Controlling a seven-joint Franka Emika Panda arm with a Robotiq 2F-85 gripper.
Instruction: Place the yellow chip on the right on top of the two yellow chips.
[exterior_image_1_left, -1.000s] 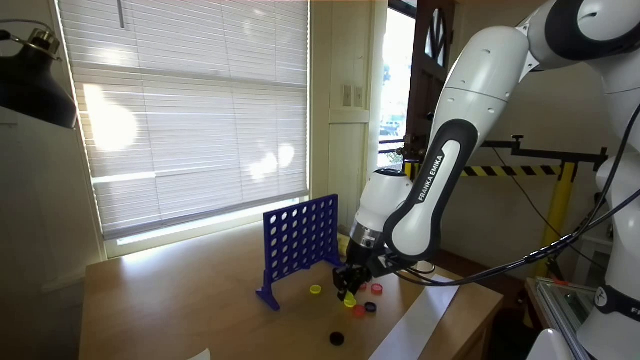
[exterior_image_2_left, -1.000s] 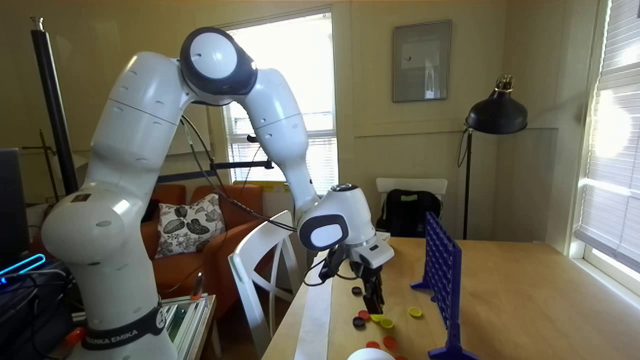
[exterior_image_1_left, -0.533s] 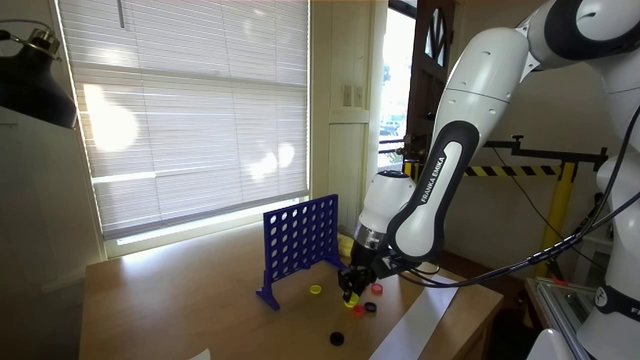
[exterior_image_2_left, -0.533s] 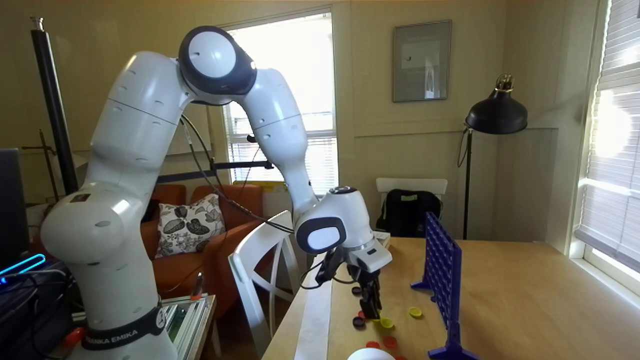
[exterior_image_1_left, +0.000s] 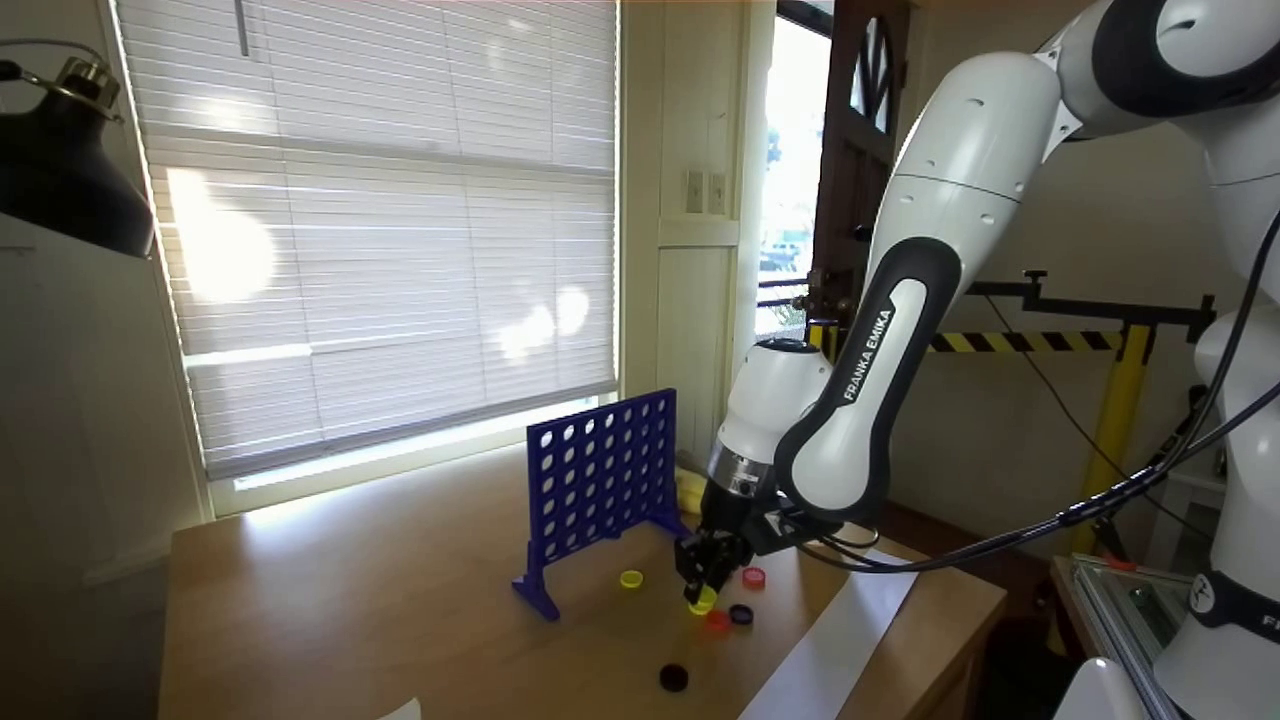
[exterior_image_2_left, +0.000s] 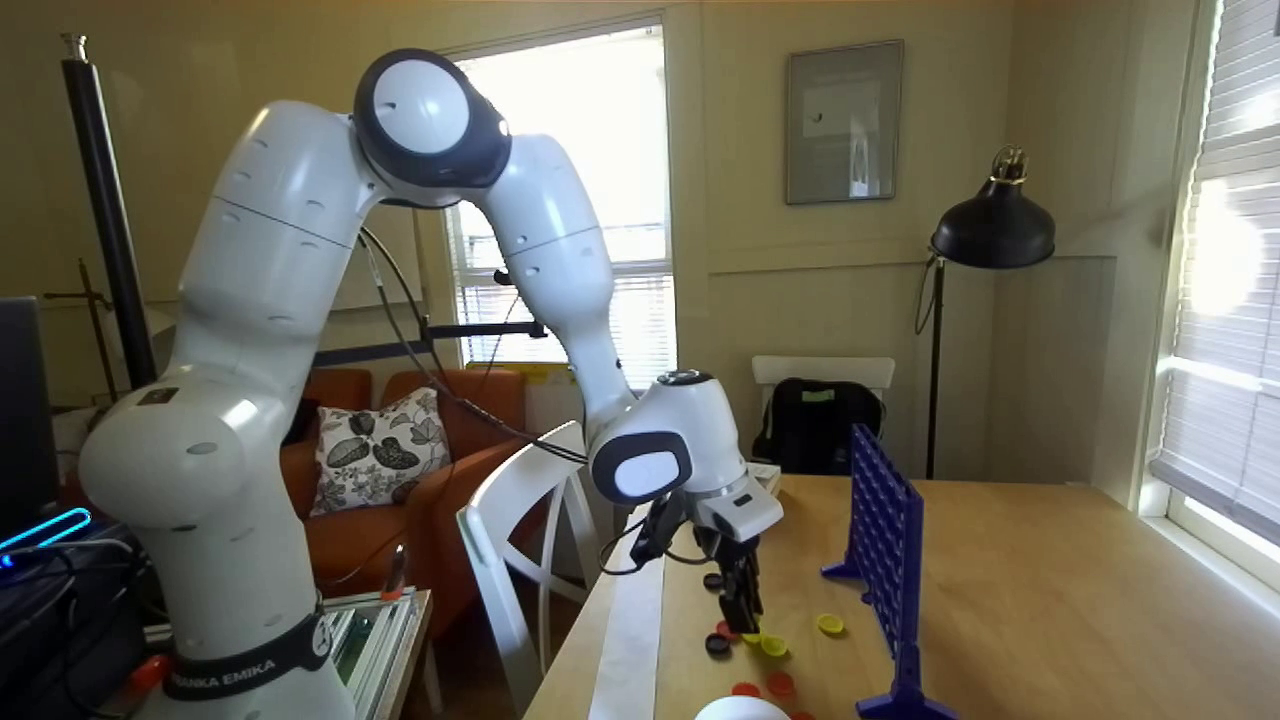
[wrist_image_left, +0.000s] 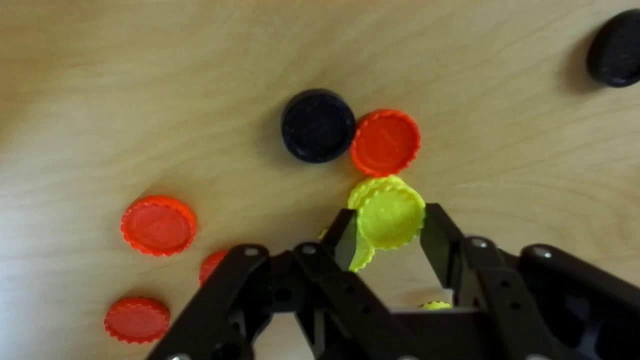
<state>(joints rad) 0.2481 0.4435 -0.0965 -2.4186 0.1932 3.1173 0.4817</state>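
Observation:
In the wrist view my gripper (wrist_image_left: 391, 215) is shut on a yellow chip (wrist_image_left: 391, 221), its fingertips against both sides. Under it a yellow chip (wrist_image_left: 359, 192) shows at the upper left and another yellow chip (wrist_image_left: 363, 256) shows at the lower left, partly hidden by a finger. I cannot tell whether the held chip touches them. In the exterior views the gripper (exterior_image_1_left: 694, 592) (exterior_image_2_left: 742, 622) is low over the table, with yellow chips (exterior_image_1_left: 704, 601) (exterior_image_2_left: 774, 647) at its tips. A separate yellow chip (exterior_image_1_left: 631, 579) lies nearer the board; it also shows in an exterior view (exterior_image_2_left: 830, 625).
A red chip (wrist_image_left: 385, 143) touches the yellow group, with a black chip (wrist_image_left: 318, 126) beside it. More red chips (wrist_image_left: 159, 225) lie to the left. Another black chip (exterior_image_1_left: 674, 678) lies apart. The blue grid board (exterior_image_1_left: 600, 478) stands close by. A white bowl (exterior_image_2_left: 740, 709) is at the front edge.
Over the last second my gripper has shifted slightly, to the right in one exterior view and to the left in another. It dipped lower, then rose a little. The grid board has not moved.

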